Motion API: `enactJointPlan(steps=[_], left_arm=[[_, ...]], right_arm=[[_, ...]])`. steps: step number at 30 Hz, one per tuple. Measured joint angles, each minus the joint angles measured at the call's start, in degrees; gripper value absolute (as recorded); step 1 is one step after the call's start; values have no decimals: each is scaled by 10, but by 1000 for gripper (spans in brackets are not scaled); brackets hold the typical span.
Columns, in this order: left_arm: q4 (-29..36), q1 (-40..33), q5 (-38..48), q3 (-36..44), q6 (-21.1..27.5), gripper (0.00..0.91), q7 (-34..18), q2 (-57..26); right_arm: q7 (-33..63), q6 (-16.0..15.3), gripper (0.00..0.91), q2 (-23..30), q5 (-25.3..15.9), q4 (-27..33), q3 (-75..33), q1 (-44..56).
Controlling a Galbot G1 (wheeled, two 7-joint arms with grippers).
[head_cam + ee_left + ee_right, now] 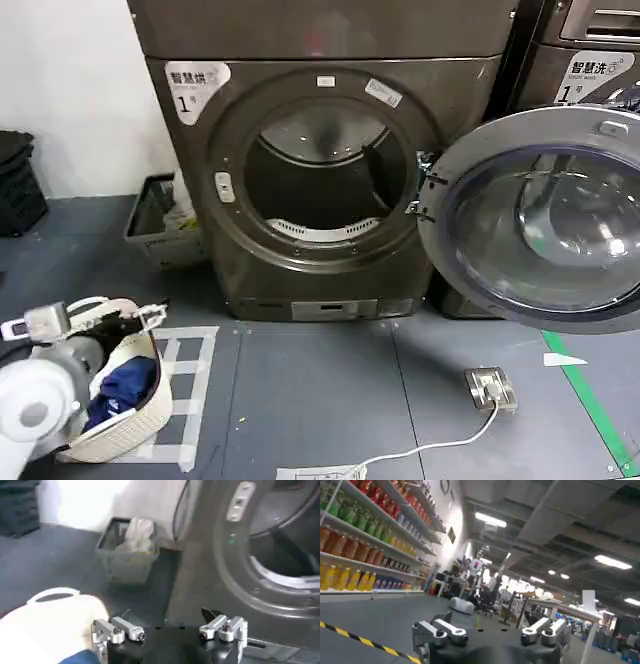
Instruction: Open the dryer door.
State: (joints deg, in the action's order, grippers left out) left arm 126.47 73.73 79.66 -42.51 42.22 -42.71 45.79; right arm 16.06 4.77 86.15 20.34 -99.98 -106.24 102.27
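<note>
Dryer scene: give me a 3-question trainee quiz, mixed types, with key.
1. True or false: the dryer door is shut.
2. Which holds blue clothes? A) white basket B) grey bin C) drum
3. Fill in: the left hand hangs over the ____, its fingers apart.

Key:
1. False; the door is swung wide to the right.
2. A
3. basket

The right hand, fingers apart, points away into the room.
</note>
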Motion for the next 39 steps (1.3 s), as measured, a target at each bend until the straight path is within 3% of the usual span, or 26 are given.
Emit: enactJointPlan(steps=[7,13,39], left_arm=[[-20,4,137,-13,0,907,-107,-23],[-51,-6,233,-5,0,907,-169,-53],[-150,-30,376,-21,0,907,-221,-108]], right_arm=[[1,1,907,0,0,4,5,-2],[1,4,907,5,0,5,6,-3],[4,10,907,8,-1,9,7,-2]])
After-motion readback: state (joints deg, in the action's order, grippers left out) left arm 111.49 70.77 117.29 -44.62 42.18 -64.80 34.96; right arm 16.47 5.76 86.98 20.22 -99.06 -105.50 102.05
